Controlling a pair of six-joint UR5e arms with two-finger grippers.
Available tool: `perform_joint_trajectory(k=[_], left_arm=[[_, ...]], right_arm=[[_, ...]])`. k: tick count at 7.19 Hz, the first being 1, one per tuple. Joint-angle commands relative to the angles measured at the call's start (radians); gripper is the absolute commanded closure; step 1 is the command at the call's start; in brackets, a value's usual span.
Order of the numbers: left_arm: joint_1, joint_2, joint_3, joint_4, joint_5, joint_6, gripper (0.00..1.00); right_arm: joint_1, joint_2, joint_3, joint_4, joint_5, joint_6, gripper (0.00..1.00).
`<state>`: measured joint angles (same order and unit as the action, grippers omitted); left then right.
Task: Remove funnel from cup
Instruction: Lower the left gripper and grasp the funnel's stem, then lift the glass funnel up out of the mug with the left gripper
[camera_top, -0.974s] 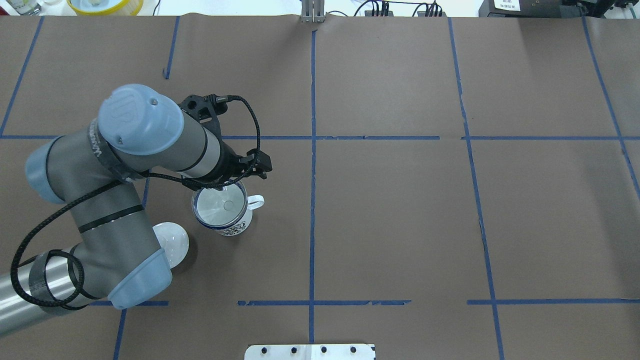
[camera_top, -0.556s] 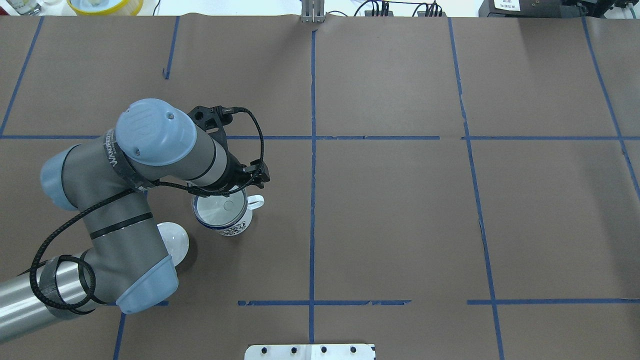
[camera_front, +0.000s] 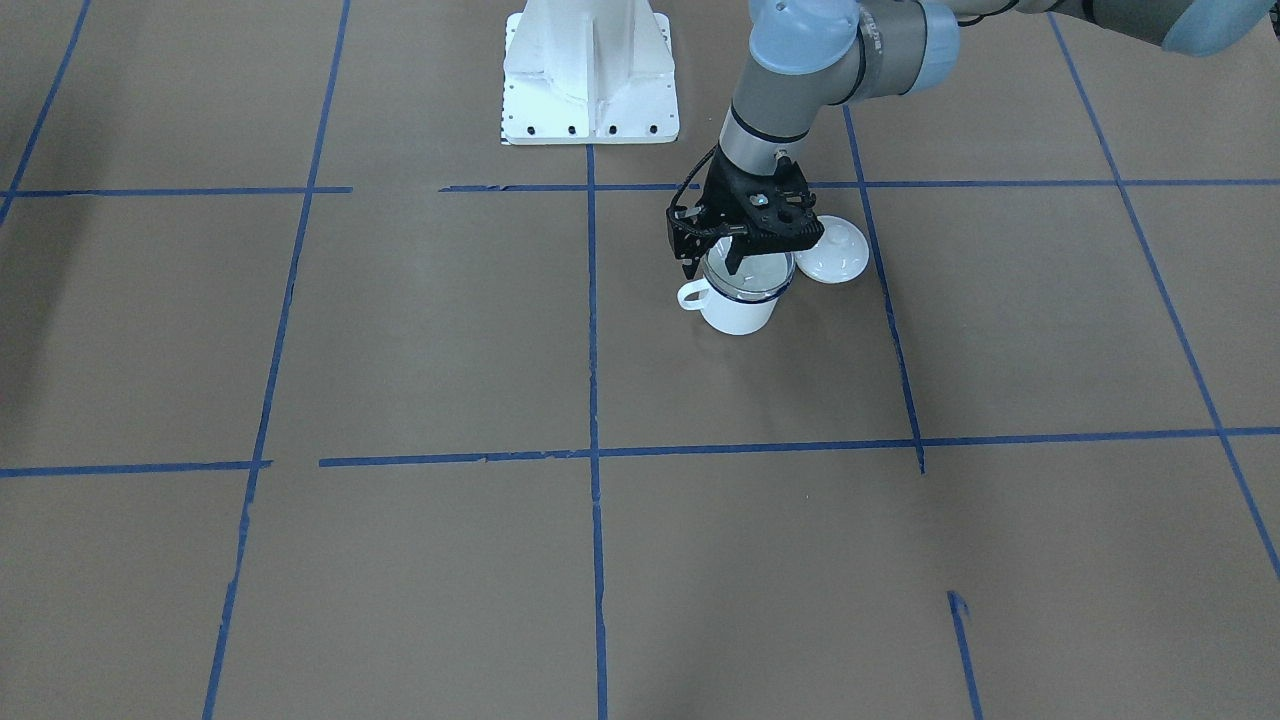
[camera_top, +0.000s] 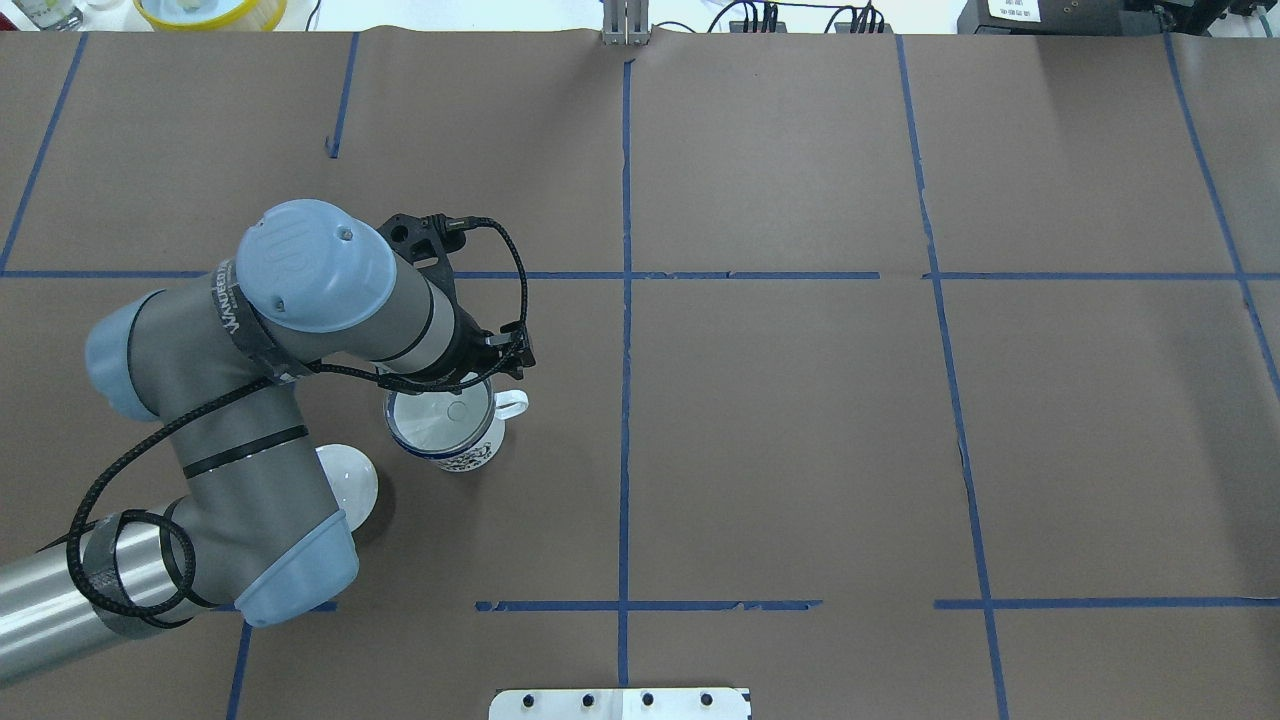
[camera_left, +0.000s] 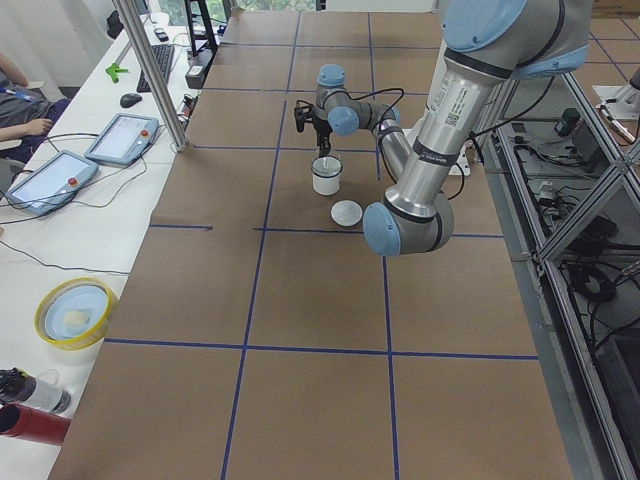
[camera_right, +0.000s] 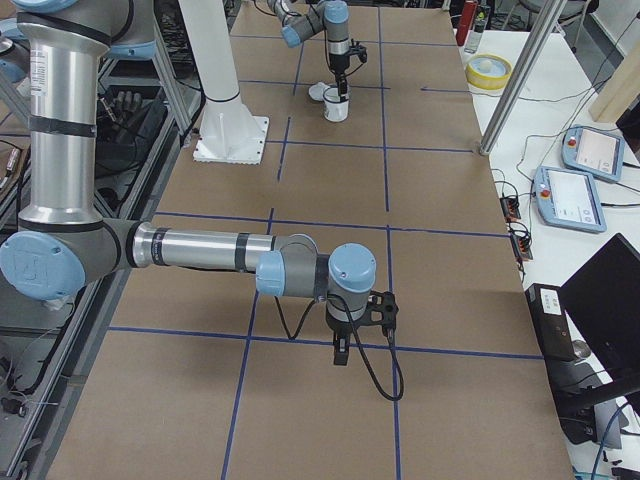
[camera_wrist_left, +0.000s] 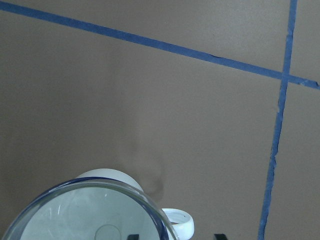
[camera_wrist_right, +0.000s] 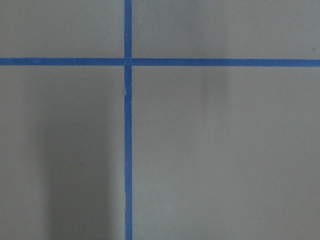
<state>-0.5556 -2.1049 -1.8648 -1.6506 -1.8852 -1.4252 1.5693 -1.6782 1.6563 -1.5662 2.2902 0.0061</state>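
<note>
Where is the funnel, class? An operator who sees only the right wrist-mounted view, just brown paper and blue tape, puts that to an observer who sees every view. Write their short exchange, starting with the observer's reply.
Observer: The funnel sits in the mouth of the cup, which stands upright on the robot's left side.
Operator: Has a gripper got hold of it?
Observer: Not yet, it seems. The left gripper is about half open and closing, and its fingertips appear to straddle the rim near the cup's handle.
</note>
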Motion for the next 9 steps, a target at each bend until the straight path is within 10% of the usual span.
perform_joint_trajectory(k=[1,6,9], left_arm=[[-0.001,0.003,-0.008,0.003,-0.002,0.002,1.00],[-0.035,-0.027,-0.265,0.280,-0.008,0.064,1.00],[-0.130,-0.047,-0.236,0.167,0.152,-0.097,1.00]], right_arm=[[0.000,0.000,0.000,0.000,0.000,0.000,0.00],[0.000,0.000,-0.001,0.000,0.000,0.000,0.00],[0.000,0.000,-0.001,0.000,0.000,0.000,0.00]])
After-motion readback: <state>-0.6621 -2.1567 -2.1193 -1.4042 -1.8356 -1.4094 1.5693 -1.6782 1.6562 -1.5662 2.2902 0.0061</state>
